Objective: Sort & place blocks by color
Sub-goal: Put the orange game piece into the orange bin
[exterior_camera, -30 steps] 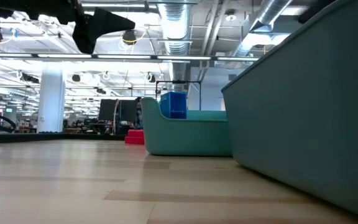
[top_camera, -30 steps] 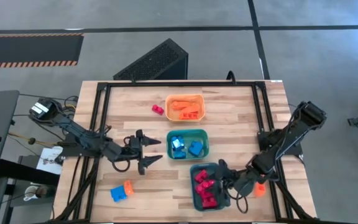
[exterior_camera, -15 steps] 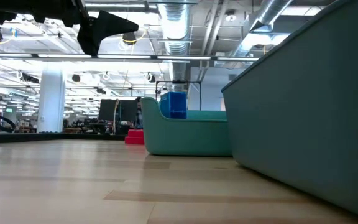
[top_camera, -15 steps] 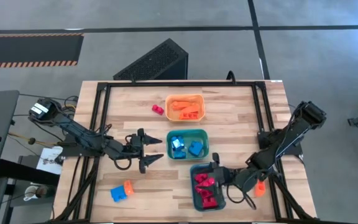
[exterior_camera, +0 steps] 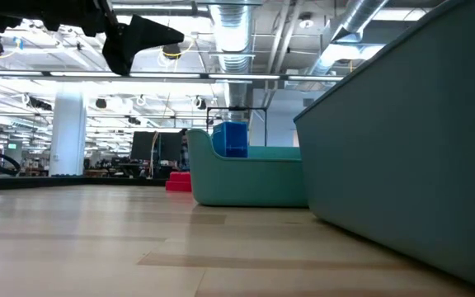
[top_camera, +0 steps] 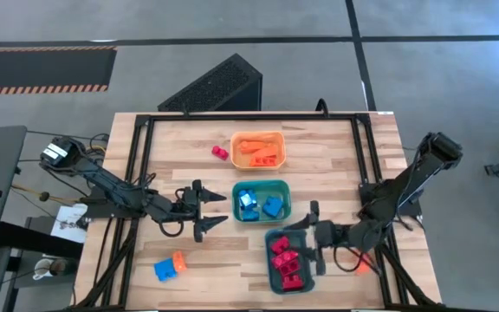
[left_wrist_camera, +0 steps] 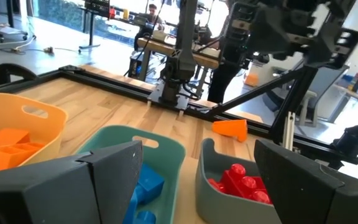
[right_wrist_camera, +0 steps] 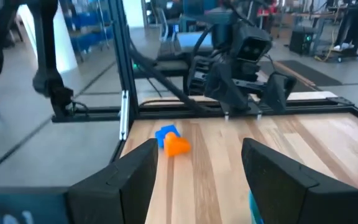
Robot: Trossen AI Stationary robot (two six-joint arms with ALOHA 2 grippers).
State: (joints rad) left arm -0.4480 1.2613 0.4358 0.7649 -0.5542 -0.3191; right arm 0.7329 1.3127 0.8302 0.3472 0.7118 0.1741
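My left gripper (top_camera: 211,212) hangs open above bare wood left of the green tray (top_camera: 262,185), which holds blue blocks (top_camera: 249,204). My right gripper (top_camera: 310,238) is open high above the right rim of the dark teal tray (top_camera: 270,273), well above the red blocks (top_camera: 285,260) lying in it. Orange blocks (top_camera: 258,149) lie in the orange tray (top_camera: 277,139). On the table rest a red block (top_camera: 221,153), a blue and an orange block side by side (top_camera: 170,266), and an orange wedge (left_wrist_camera: 231,127) under my right arm.
A black frame (top_camera: 137,173) runs round the tabletop, with posts at its sides. The three trays stand in a slanted row down the table's middle. Bare wood lies to the left of the trays and at the far right corner (top_camera: 336,147).
My right arm has raised its elbow and swung its gripper a little toward the far edge, high above the right rim of the dark teal tray. The blocks on the table lie where they were.
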